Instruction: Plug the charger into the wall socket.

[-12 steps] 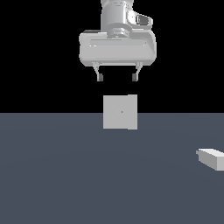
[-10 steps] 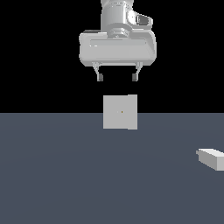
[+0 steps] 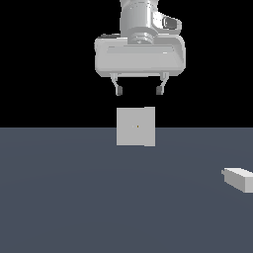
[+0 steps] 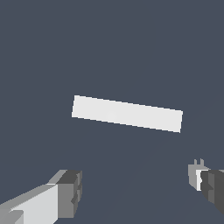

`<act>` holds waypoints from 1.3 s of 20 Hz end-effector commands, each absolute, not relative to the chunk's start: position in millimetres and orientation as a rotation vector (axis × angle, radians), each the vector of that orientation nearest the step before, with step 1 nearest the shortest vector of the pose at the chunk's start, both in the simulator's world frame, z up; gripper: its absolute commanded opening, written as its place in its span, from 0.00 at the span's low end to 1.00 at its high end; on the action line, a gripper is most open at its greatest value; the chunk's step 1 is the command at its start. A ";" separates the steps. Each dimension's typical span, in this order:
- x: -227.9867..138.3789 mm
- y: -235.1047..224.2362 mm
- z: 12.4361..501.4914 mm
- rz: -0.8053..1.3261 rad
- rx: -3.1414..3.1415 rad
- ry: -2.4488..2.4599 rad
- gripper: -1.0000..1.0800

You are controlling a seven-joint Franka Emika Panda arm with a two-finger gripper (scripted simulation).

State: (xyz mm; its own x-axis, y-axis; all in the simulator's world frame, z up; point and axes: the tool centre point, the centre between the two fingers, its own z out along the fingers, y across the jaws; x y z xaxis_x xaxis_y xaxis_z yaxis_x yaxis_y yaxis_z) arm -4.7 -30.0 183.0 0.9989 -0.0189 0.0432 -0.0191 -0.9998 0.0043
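Note:
The wall socket (image 3: 136, 126) is a flat light grey square plate with a tiny centre dot, standing upright on the dark floor. In the wrist view it shows edge-on as a pale bar (image 4: 127, 113). The charger (image 3: 239, 179) is a small pale block lying on the floor at the exterior view's far right, apart from the socket. In the wrist view a small pale block with two tiny prongs (image 4: 196, 173) shows partly behind one fingertip. My gripper (image 3: 138, 91) hangs open and empty just above the socket's top edge; its fingers (image 4: 70, 192) are spread wide.
The dark grey floor (image 3: 74, 197) stretches around the socket and the charger. Black background lies behind the gripper. Nothing else stands on the floor.
My gripper has shifted slightly down and toward the exterior view's right. It stays open. The socket and charger have not moved.

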 end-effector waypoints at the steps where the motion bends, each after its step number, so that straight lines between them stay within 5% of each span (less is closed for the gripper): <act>1: -10.5 -39.2 176.9 0.081 3.135 -0.029 0.96; 26: -85.2 -178.1 74.3 0.308 3.123 0.000 0.96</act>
